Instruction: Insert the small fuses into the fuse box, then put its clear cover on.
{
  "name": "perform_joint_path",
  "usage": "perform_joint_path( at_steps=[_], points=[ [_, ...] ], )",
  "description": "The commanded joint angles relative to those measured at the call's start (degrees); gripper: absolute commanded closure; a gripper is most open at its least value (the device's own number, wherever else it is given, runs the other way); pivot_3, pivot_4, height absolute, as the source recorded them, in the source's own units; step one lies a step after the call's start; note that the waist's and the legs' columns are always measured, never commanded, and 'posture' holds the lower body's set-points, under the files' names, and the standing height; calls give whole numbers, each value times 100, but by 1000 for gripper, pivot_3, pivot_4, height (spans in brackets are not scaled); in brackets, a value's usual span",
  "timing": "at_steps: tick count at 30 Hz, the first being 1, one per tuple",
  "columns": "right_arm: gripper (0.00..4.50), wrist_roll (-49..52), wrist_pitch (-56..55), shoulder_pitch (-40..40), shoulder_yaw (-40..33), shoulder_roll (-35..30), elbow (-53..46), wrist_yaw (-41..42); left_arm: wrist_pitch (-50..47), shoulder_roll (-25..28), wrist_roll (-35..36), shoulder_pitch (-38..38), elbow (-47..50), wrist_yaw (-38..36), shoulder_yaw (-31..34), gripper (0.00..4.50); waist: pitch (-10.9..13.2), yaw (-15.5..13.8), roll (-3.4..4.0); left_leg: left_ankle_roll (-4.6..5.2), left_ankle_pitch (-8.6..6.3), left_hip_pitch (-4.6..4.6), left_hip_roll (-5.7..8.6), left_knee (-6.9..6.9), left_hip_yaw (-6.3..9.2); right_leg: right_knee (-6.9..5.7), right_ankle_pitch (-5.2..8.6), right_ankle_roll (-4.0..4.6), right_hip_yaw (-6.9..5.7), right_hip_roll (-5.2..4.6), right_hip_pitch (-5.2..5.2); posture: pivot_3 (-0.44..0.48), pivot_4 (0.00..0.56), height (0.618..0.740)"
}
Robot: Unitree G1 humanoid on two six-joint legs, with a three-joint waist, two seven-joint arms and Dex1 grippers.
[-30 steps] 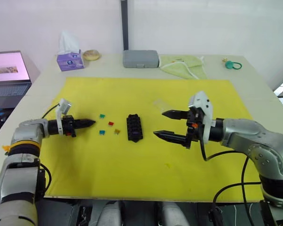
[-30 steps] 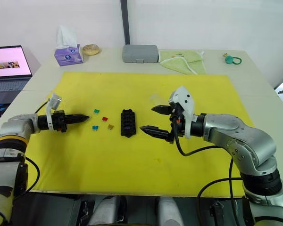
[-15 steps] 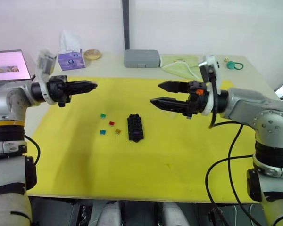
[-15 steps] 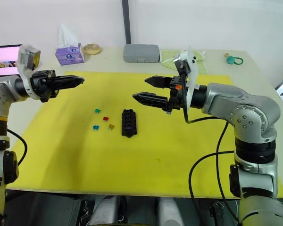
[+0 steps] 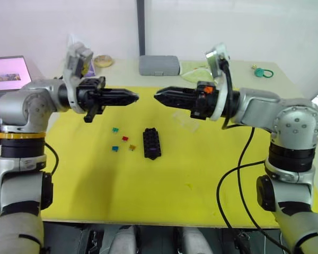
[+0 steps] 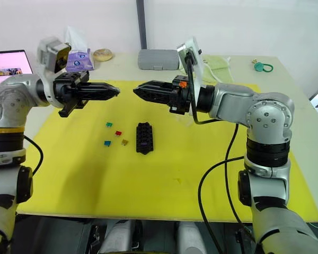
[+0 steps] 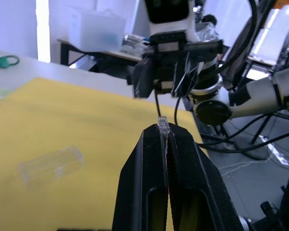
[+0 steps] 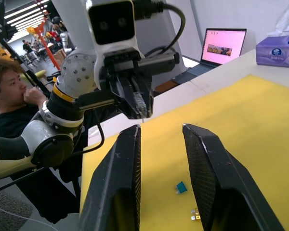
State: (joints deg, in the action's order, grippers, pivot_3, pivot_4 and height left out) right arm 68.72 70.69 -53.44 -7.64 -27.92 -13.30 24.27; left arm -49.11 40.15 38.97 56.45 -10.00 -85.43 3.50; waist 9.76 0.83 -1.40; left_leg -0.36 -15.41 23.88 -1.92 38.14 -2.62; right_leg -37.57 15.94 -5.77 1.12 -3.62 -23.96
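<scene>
Your yellow mat covers most of a pale worktop set against a white wall.

Fuse box lies near mat centre, slots up. Four small fuses sit just off its 9 o'clock side: green, red, teal, orange. Clear cover lies on the mat around 2 o'clock from the box, faint from the head camera.

Left end effector hangs above the mat, fingers pressed together on a thin clear-looking sliver; you cannot tell what it is. Right end effector faces it tip to tip, fingers parted with a narrow gap, empty.

Along the far edge: tissue box, round bun-like thing, grey case, green cloth, green ring. Laptop at 10 o'clock, screen lit pink. Right wrist view shows a seated person beyond the worktop.
</scene>
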Motion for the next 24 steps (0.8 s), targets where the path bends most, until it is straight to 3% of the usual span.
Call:
perform_joint_path(
  at_steps=[1, 11, 15, 19, 24],
  points=[
    [3135, 217, -5, -112, -139, -32, -237, -97, 105, -19, 97, 233, 90, -58, -15, 4500, 0, 8, 0, 0, 0, 3, 0, 0, 0, -2, 0, 0, 1, 0, -3, 0, 150, 737],
    [3135, 285, -36, 190, -189, -226, -487, -238, 331, -9, -52, 58, 141, -144, -269, 4500, 0, 13, 0, -5, 4, 30, 0, 8, -3, -31, 0, 0, 9, 3, -45, 0, 150, 737],
    [3135, 327, 87, 809, -165, -875, -945, 223, 396, 152, -223, -643, 519, -189, -601, 4500, -1, 0, 1, -5, 4, 33, 0, 7, -4, -26, 0, 0, 10, 1, -45, 0, 150, 737],
    [3135, -69, -16, 1858, 212, -1777, -1871, 916, -188, 627, -171, -2127, 1420, -88, -998, 4500, -1, 37, 1, -4, 4, 40, -2, 6, 0, -18, 0, 0, 11, 2, -48, 0, 150, 737],
    [3135, -547, -388, 2497, 536, -2073, -2334, 1217, -658, 691, -167, -2944, 1595, 524, -1092, 4500, 0, 4, 1, -3, 4, 39, -4, 12, 6, -32, 1, 2, 12, 5, -51, 0, 150, 737]
  ],
)
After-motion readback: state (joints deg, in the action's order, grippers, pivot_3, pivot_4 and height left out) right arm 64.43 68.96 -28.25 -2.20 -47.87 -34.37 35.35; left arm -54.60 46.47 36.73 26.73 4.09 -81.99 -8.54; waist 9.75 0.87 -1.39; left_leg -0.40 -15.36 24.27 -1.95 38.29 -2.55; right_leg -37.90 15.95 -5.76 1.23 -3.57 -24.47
